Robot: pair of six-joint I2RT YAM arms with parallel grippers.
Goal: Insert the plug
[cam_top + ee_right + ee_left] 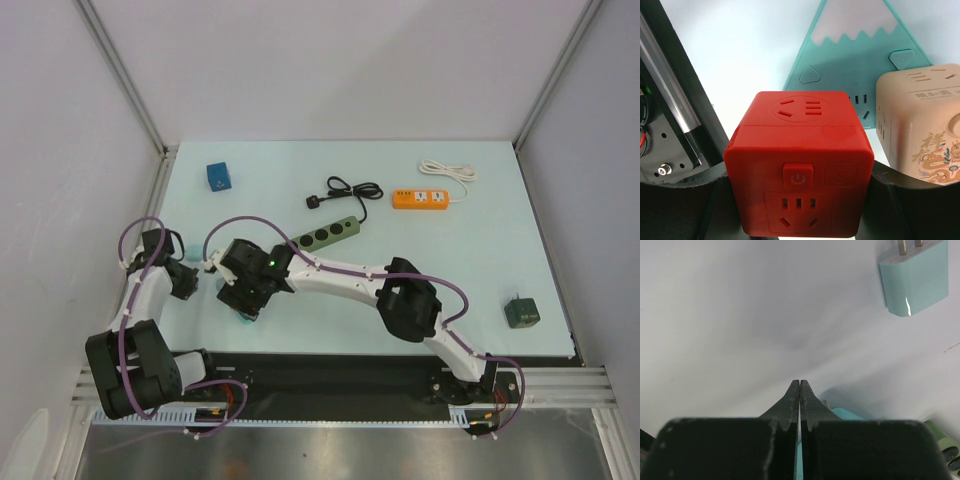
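Red cube point(797, 145) pinched in right tool point(799, 205) at table point(470, 270) edge; left tool point(799, 387) pressed together.

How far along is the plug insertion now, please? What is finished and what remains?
Done: nothing is plugged in yet. In hand: the right gripper seems to clamp the red plastic cube socket. Left to do: the left gripper is shut and empty; the teal two-prong charger plug lies free on the white table and must still be grasped and inserted.
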